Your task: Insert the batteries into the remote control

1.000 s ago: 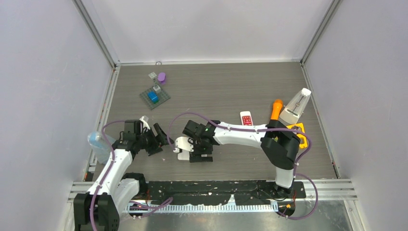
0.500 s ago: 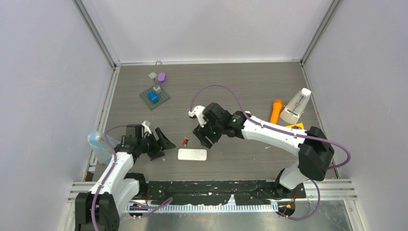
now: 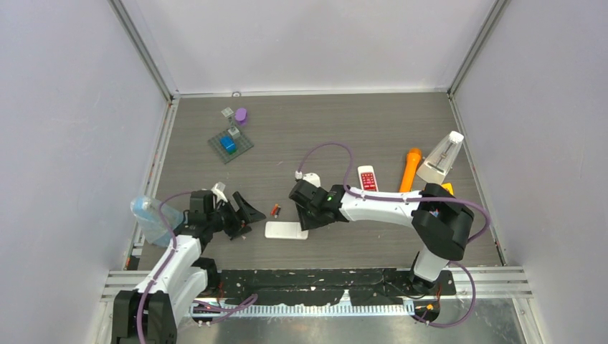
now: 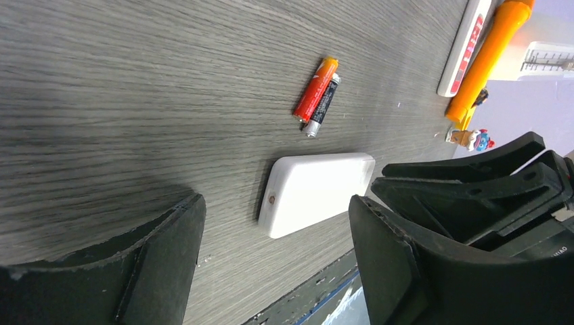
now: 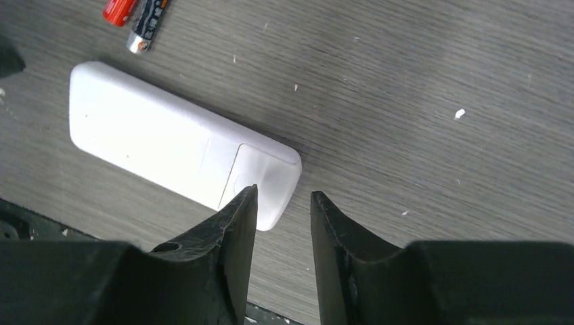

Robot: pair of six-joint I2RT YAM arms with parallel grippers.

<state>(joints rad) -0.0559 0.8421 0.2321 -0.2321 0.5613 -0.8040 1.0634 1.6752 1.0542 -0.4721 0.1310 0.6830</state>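
Note:
The white remote control (image 3: 286, 230) lies flat, back up, near the table's front edge. Two batteries (image 3: 274, 210), one red-orange and one dark, lie side by side just behind it. My left gripper (image 3: 249, 213) stands open at the remote's left end, low over the table, nothing between its fingers. In the left wrist view the remote (image 4: 318, 191) and the batteries (image 4: 317, 97) lie ahead of the left gripper (image 4: 276, 206). My right gripper (image 3: 306, 221) hovers over the remote's right end (image 5: 264, 172); the right gripper (image 5: 284, 194) has a narrow empty gap.
A second remote with red buttons (image 3: 367, 178), an orange tool (image 3: 411, 169) and a white metronome (image 3: 439, 159) lie at the right. A green plate with blue blocks (image 3: 230, 145) sits at the back left. A clear plastic bottle (image 3: 147, 218) lies beside the left arm.
My right gripper left the remote, swung back, then came down to the remote's right end with its jaws narrowing. The batteries came into view. My left gripper edged right.

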